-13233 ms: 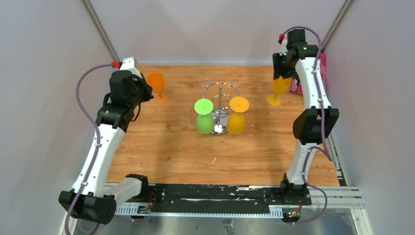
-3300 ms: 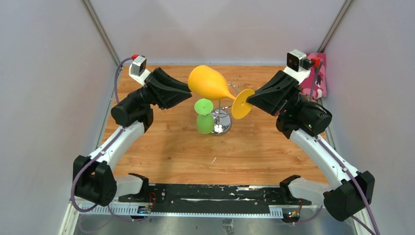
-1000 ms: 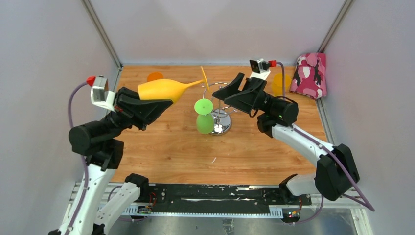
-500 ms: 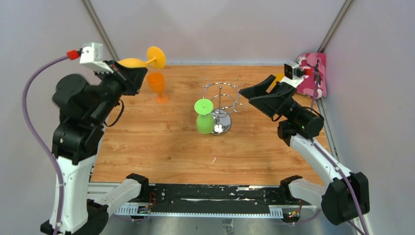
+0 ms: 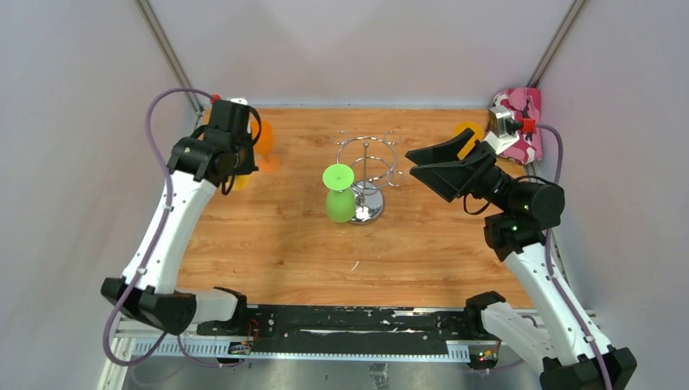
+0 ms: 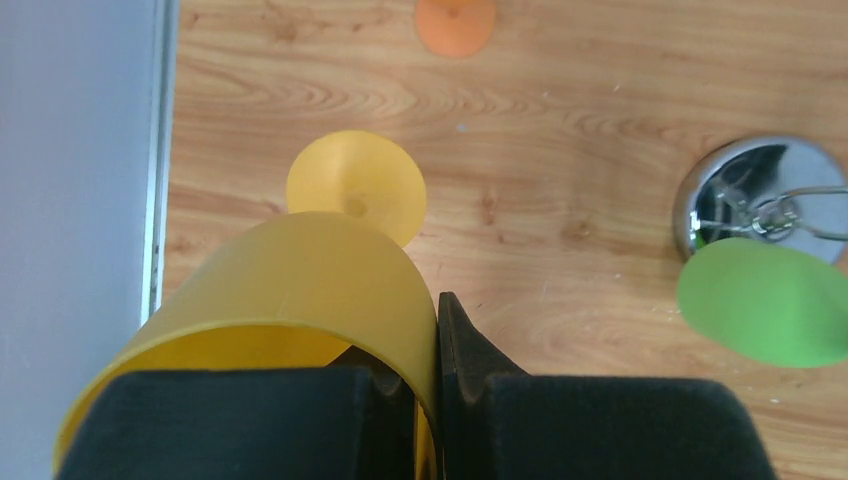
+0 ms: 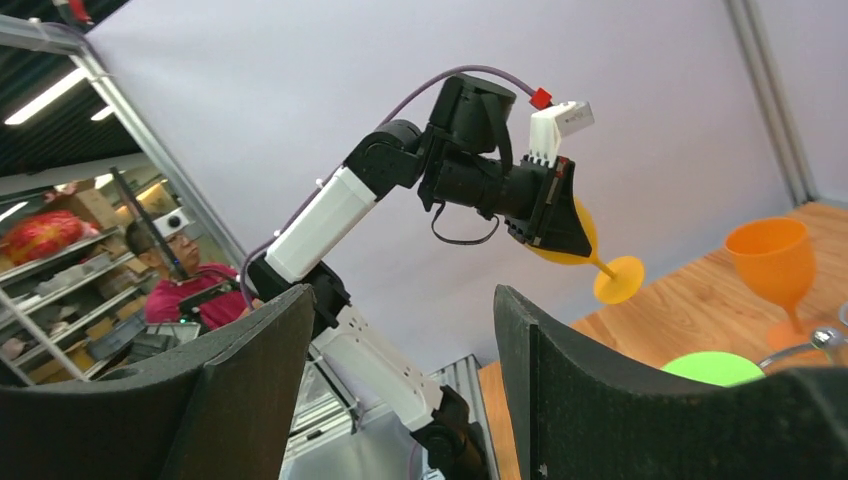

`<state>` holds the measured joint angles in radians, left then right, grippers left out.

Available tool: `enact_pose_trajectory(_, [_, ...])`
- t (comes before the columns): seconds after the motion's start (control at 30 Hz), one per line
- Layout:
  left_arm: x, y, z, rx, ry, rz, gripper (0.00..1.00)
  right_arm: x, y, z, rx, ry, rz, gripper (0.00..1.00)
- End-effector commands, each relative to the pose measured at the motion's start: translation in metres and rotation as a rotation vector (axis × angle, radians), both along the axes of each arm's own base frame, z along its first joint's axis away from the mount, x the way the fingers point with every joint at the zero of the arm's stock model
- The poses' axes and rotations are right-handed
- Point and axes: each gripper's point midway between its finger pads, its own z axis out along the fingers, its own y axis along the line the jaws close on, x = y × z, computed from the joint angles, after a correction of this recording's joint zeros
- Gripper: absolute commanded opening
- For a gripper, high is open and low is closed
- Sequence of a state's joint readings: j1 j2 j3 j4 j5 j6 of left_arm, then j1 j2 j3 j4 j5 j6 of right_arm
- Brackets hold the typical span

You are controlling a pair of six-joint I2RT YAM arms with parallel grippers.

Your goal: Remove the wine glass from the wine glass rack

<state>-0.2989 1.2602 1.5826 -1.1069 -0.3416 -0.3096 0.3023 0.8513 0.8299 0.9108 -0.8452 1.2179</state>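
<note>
We saw the left pincer [image 6: 420, 372] clenched on the rim of the yellow glass [image 6: 300, 275], one finger inside the bowl and one outside, with the foot pointing down to the table [image 6: 560, 120]. The rack [image 5: 367, 154] stood well apart, to this pincer's right, and the green glass [image 5: 339, 195] hung on it. The right pincer [image 5: 417, 164] was released and held nothing, on the other side of the rack. Only the right wrist view showed the yellow glass from the side, near the orange glass [image 7: 775, 262]. From above, the left arm [image 5: 175, 219] hid it almost fully. Its foot did not touch the wood.
</note>
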Motion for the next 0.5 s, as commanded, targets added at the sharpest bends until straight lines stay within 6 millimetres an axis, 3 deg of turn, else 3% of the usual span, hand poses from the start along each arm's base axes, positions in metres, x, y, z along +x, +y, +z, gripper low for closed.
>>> enact_pose_trajectory(0.0, [0.010, -0.001, -0.038, 0.074, 0.138, -0.015, 0.00, 0.016, -0.002, -0.014, -0.126, 0.041, -0.109, 0.70])
enact_pose_trajectory(0.17, [0.047, -0.023, -0.079, 0.053, 0.226, -0.075, 0.00, 0.028, -0.002, -0.023, -0.198, 0.097, -0.152, 0.68])
enact_pose_trajectory(0.27, [0.058, -0.031, -0.103, 0.006, 0.267, -0.109, 0.00, 0.031, -0.004, -0.029, -0.239, 0.117, -0.185, 0.68])
enact_pose_trajectory(0.47, [0.069, -0.019, -0.131, -0.044, 0.293, -0.091, 0.00, 0.035, -0.011, -0.033, -0.288, 0.112, -0.259, 0.68])
